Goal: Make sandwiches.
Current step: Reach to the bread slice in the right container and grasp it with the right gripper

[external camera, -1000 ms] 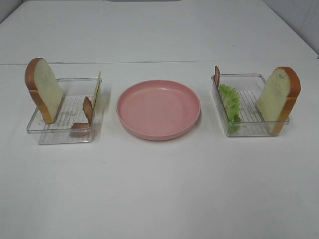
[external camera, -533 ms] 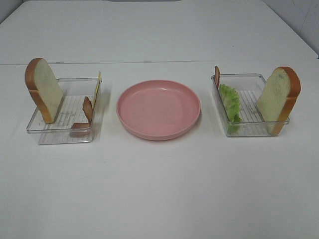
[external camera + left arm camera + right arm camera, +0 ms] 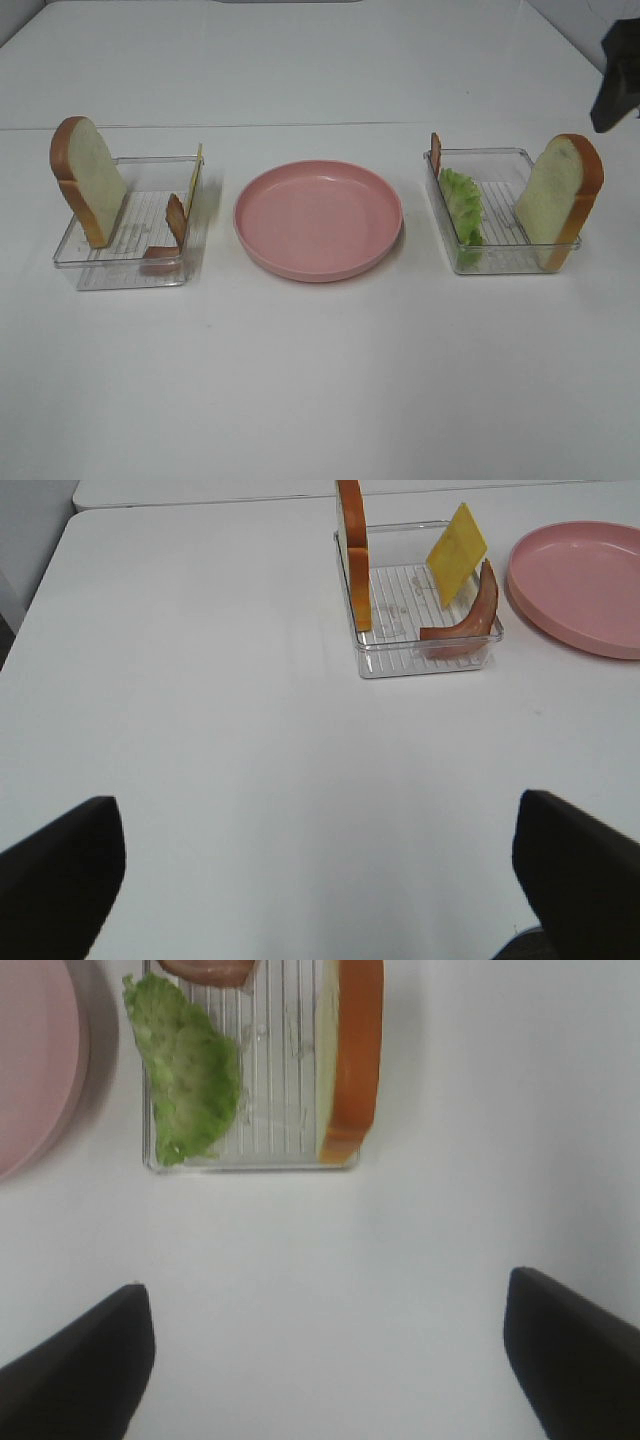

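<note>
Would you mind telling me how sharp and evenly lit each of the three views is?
Exterior high: soft, even light, only a faint shadow beside the pink plate. Left wrist: crisp on the cheese, no glare. Right wrist: soft focus, the lettuce looks blurred.

The black left gripper [image 3: 318, 802] is held above the white table surface [image 3: 250, 730], its two dark fingers [image 3: 70, 875] spread wide with nothing between them. The black right gripper [image 3: 325, 1282] is likewise spread wide and empty. The dark right arm [image 3: 618, 75] is seen at the surface's far right corner.
</note>
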`<state>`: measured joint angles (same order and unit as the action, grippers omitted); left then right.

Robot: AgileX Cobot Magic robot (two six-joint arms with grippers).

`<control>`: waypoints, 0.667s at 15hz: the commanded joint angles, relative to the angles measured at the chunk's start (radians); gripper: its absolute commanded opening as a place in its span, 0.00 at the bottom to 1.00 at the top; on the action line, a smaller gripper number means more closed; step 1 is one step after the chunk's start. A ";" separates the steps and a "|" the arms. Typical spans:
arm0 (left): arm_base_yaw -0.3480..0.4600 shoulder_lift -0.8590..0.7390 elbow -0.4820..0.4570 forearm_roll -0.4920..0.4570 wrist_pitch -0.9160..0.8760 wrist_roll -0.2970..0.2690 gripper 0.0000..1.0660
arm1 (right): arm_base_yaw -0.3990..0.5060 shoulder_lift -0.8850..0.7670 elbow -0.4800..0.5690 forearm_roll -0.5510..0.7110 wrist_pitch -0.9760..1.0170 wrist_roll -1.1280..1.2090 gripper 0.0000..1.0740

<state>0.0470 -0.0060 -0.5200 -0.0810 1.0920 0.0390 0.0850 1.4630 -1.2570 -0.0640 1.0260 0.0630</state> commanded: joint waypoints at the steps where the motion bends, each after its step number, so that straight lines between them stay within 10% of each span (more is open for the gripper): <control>1: 0.000 -0.019 0.003 -0.003 -0.016 -0.002 0.92 | -0.004 0.196 -0.177 0.005 0.046 -0.015 0.84; 6: 0.000 -0.019 0.003 -0.003 -0.016 -0.001 0.92 | -0.049 0.487 -0.473 0.064 0.134 -0.050 0.83; 10: 0.000 -0.019 0.003 -0.003 -0.016 -0.001 0.92 | -0.136 0.565 -0.508 0.125 0.203 -0.083 0.83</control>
<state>0.0470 -0.0060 -0.5200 -0.0810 1.0920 0.0390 -0.0450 2.0220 -1.7590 0.0490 1.2100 0.0000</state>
